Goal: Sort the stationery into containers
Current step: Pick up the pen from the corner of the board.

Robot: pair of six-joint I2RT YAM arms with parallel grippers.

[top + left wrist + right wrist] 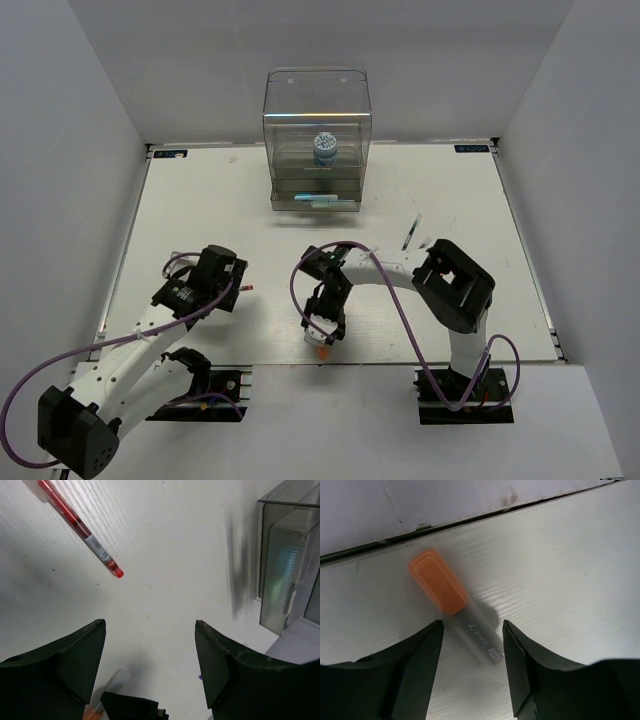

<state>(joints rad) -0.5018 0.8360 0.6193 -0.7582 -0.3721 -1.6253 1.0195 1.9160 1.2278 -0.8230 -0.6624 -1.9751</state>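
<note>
Across the white counter point(200, 210) the biggest thing is the clear drawer unit point(317, 140), standing at the far edge, well apart from both arms. Nearer in, the right tool point(472, 622) is the one that matters: it hangs low over the near edge of the counter, jaws parted, one finger on either side of the grey orange-tipped marker point(440, 582). The marker lies flat and on a slant to the jaws. Its orange cap pokes out ahead of the fingertips toward the counter's edge, and its grey body runs back between them. Nothing is pinched yet; I'd judge that a straight squeeze would land on the body, just behind the cap. It's clearly the right arm's job, with the left arm well off to the side. Over there the left tool point(150, 622) is wide open too and holds nothing. The thin red pen point(80, 527) lies flat on the counter ahead of it and to one side, angled across its view, with bare counter between. Nothing sits between the right tool and the marker, and the long run back to the drawers looks clear. The round blue-and-white patterned tub point(325, 148) sits inside the unit's tall top box, and what looks like a light-blue marker point(322, 201) shows in the lowest drawer.
</note>
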